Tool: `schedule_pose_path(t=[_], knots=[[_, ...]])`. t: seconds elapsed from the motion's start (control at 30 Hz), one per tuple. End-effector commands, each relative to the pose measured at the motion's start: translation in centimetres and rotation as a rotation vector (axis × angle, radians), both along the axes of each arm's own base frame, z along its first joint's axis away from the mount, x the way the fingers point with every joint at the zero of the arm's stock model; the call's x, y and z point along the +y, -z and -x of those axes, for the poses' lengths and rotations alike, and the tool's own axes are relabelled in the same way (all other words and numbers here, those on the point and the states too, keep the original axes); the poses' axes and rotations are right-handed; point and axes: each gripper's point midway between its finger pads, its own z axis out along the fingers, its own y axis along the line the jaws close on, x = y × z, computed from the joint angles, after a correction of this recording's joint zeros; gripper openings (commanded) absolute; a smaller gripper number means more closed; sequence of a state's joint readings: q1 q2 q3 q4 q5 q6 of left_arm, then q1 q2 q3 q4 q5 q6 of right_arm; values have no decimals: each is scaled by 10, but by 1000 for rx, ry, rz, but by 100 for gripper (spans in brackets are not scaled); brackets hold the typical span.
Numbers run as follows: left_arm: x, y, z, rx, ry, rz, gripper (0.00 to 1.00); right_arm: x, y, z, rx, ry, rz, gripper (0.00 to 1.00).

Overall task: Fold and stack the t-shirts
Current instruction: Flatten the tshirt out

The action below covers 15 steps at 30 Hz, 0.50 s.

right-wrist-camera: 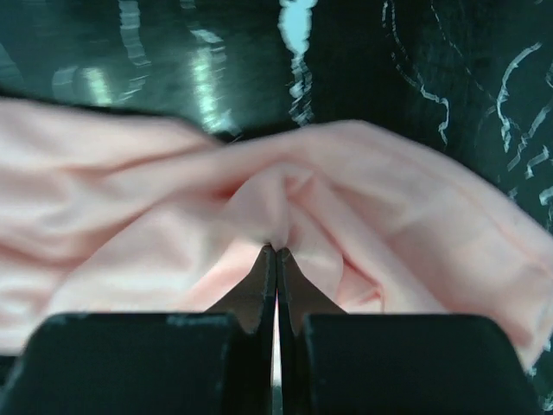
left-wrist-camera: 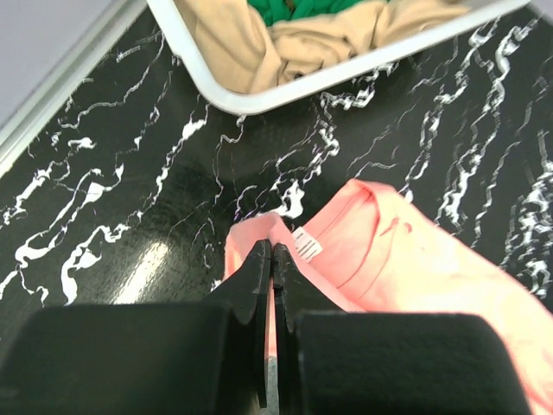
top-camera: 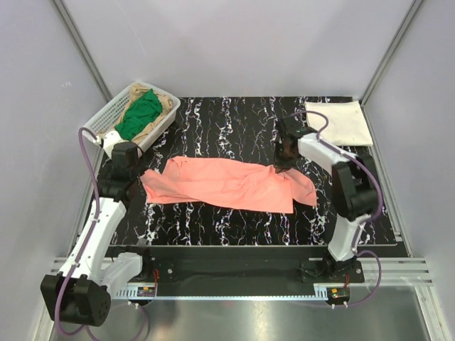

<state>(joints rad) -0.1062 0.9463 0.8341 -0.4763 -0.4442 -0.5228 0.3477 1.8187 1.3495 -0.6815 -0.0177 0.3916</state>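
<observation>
A salmon-pink t-shirt (top-camera: 227,183) lies spread and wrinkled across the middle of the black marbled table. My left gripper (top-camera: 136,172) is shut on its left edge near the collar tag (left-wrist-camera: 306,244); the pink cloth (left-wrist-camera: 415,277) shows pinched between the fingers. My right gripper (top-camera: 282,165) is shut on a bunched fold of the same shirt (right-wrist-camera: 285,207) at its upper right edge. A cream-white t-shirt (top-camera: 338,122) lies folded flat at the far right corner. A green t-shirt (top-camera: 139,114) and a tan one (top-camera: 165,105) lie crumpled in the basket.
A white plastic mesh basket (top-camera: 114,114) stands at the far left corner; its rim (left-wrist-camera: 259,99) shows close ahead in the left wrist view. The enclosure walls close in on the left, right and far sides.
</observation>
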Motion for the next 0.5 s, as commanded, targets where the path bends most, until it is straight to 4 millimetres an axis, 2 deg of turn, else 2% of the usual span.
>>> schedule_pose_path(t=[0.0, 0.03, 0.07, 0.1, 0.13, 0.17, 0.2, 0.23, 0.27, 0.3, 0.33, 0.37, 0.43, 0.47], knots=[[1, -16, -12, -88, -9, -8, 0, -10, -1, -41, -111, -27, 94, 0], [1, -15, -11, -89, -6, -3, 0, -13, -1, -52, -136, -17, 126, 3], [-3, -14, -11, -92, 7, 13, 0, -15, 13, -54, -108, -19, 148, 6], [-4, -13, -10, -92, 15, 18, 0, -16, 12, -61, -112, -15, 164, 10], [-5, -13, -9, -91, 24, 18, 0, -18, 13, -62, -102, -11, 174, 16], [-6, -12, -8, -91, 30, 18, 0, -17, 10, -61, -98, -4, 178, 29], [-6, -12, -5, -94, 35, 16, 0, -19, 2, -62, -102, 30, 176, 36], [-6, -13, -4, -95, 41, 13, 0, -22, -7, -56, -88, 52, 179, 39], [-8, -14, -4, -96, 60, 9, 0, -24, -29, -53, -115, 85, 166, 46], [-9, -15, -2, -101, 71, 9, 0, -26, -38, -47, -111, 174, 143, 51], [-11, -15, -1, -98, 86, 7, 0, -36, -44, -32, -77, 238, 157, 54], [-12, -15, 0, -103, 94, 9, 0, -35, -60, -25, -86, 334, 87, 56], [-16, -16, 0, -105, 114, 16, 0, -39, -54, 3, -13, 431, 51, 56], [-18, -16, 0, -103, 128, 17, 0, -40, -61, 13, -5, 476, 18, 55]])
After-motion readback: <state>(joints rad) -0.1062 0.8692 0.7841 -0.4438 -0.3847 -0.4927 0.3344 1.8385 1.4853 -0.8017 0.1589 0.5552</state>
